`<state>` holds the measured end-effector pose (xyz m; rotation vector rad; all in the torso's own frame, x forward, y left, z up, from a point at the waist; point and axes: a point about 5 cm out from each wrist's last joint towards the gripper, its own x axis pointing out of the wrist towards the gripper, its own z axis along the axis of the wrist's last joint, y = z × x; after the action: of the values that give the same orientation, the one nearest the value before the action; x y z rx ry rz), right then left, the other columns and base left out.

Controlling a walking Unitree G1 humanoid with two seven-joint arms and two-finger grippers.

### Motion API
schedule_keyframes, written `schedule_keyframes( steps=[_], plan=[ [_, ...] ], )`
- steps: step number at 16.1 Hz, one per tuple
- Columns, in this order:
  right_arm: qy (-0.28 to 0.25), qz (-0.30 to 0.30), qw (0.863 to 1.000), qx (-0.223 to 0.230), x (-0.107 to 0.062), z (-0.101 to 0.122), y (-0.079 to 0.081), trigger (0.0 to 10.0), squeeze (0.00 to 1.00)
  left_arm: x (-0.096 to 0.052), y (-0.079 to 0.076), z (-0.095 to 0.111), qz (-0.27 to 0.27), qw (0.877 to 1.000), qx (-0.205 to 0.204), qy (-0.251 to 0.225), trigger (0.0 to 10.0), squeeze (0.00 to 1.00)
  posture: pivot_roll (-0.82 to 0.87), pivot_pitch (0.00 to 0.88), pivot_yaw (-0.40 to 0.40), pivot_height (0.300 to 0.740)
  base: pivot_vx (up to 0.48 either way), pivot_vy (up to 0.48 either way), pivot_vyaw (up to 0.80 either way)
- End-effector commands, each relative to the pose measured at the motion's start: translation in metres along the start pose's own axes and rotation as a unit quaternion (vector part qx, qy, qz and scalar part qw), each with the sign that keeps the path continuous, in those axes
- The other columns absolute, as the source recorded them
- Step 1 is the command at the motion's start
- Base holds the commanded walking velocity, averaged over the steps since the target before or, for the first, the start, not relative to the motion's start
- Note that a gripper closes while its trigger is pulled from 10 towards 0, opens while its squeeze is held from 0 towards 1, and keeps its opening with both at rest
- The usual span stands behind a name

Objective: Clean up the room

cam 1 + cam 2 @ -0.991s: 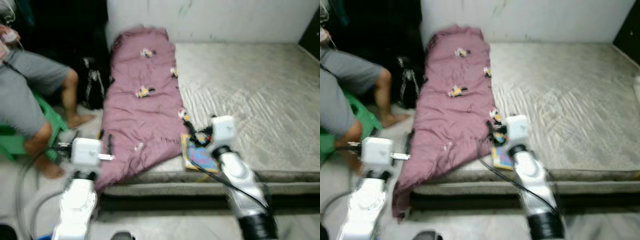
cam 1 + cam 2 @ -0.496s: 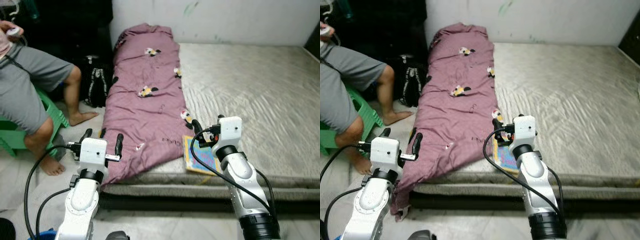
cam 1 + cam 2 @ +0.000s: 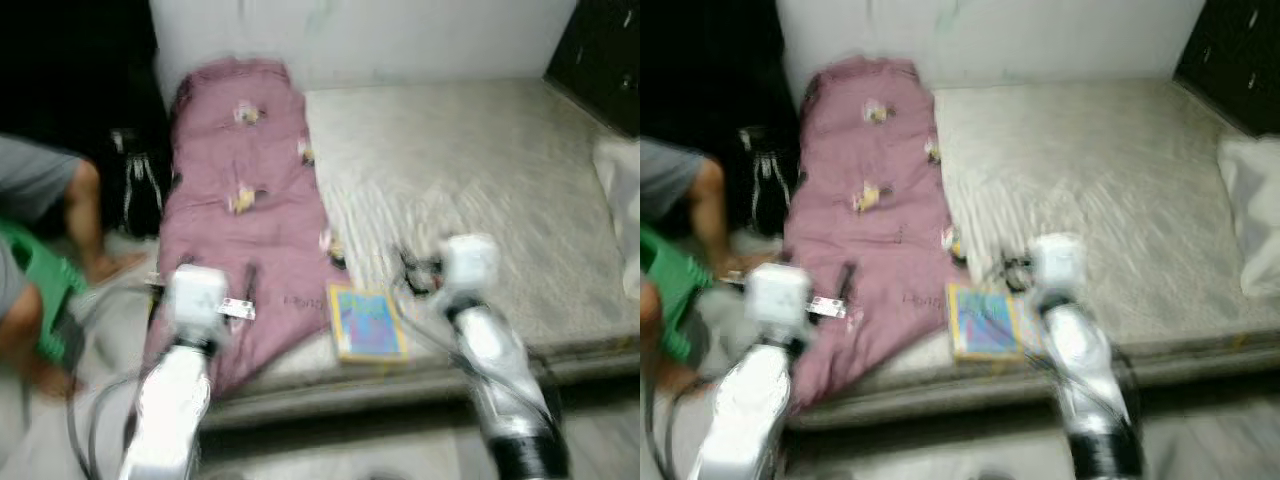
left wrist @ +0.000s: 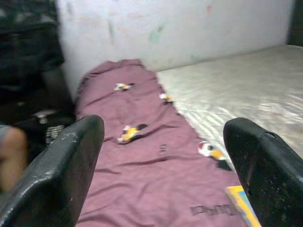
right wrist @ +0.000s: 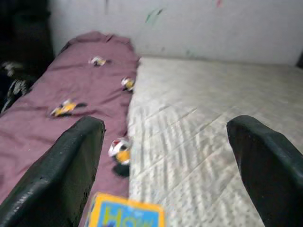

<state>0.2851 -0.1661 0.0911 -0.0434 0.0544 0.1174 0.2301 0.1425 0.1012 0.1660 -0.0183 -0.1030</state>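
At the far left a person [image 3: 35,290] sits on a green chair [image 3: 45,285] with bare legs stretched toward the bed, and a dark bag [image 3: 135,190] stands on the floor between that person and the mattress [image 3: 480,190]. Next comes the left gripper [image 4: 163,165], held out in front of the robot over the near end of the mauve blanket [image 3: 245,200]; its two black fingers stand wide apart with nothing between them. The blanket runs in a long strip up the left side of the mattress to the wall, and its lower corner hangs off the edge toward the floor. Just beside its near right edge lies a bright picture book [image 3: 368,322], flat on the mattress close to the front edge. To the right of the book the right gripper [image 5: 165,165] hovers above the bare mattress, its fingers likewise spread wide and empty. At the far right a pale pillow [image 3: 1250,215] rests near the mattress's edge. The head views are smeared, so aim is poor just now: reaching for the book in this state could nudge it off the front edge. A pull on the blanket could also drag the book along, and the left arm swings close to the seated person's legs.
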Motion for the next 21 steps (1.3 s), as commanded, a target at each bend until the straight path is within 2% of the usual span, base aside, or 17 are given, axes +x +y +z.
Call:
schedule_keyframes(
  steps=[1,5,6,10,12,14,18,19,21],
  plan=[
    [-0.02,0.022,1.0,0.002,0.006,0.01,0.016,10.0,0.0,0.0,0.015,-0.002,0.031,0.999,0.017,0.006,10.0,0.0,0.02,0.0,-0.038,0.74,0.0,0.0,0.0],
    [-0.019,0.012,1.0,-0.012,0.007,0.01,0.012,10.0,0.0,-0.001,0.016,-0.004,0.05,0.998,0.026,0.011,10.0,0.0,0.02,0.0,-0.035,0.74,0.0,0.0,0.0],
    [-0.016,-0.004,1.0,0.003,0.006,0.007,0.01,10.0,0.0,-0.001,0.017,-0.006,0.058,0.997,0.041,0.019,10.0,0.0,0.02,0.0,-0.014,0.74,0.0,0.0,0.0],
    [-0.023,-0.041,0.999,0.017,0.003,0.005,0.005,10.0,0.0,0.007,0.009,-0.006,0.015,0.999,0.045,0.016,10.0,0.0,-0.02,0.0,0.055,0.74,0.0,0.0,0.0],
    [-0.024,-0.038,0.999,0.015,0.0,0.004,0.007,10.0,0.0,0.015,0.008,-0.004,0.002,0.999,0.045,0.01,10.0,0.0,-0.03,0.0,0.056,0.74,0.0,0.0,0.0],
    [-0.024,-0.024,0.999,0.012,0.0,0.005,0.009,10.0,0.0,0.016,0.008,-0.004,0.003,0.999,0.046,0.009,10.0,0.0,-0.03,0.0,0.037,0.74,0.0,0.0,0.0],
    [-0.02,0.012,1.0,-0.001,0.009,0.006,0.012,10.0,0.0,0.008,0.006,-0.008,0.018,0.999,0.04,0.014,10.0,0.0,0.01,0.0,-0.027,0.74,0.0,0.0,0.0],
    [-0.01,0.027,1.0,0.0,0.017,0.003,0.018,10.0,0.0,0.009,0.007,-0.012,0.033,0.998,0.04,0.021,10.0,0.0,0.03,0.0,-0.072,0.74,0.0,0.0,0.0],
    [-0.023,0.054,0.998,0.0,0.027,0.013,0.032,10.0,0.0,0.02,0.011,-0.006,0.036,0.999,0.04,0.006,10.0,0.0,0.02,0.0,-0.087,0.74,0.0,0.0,0.0]
  ],
)
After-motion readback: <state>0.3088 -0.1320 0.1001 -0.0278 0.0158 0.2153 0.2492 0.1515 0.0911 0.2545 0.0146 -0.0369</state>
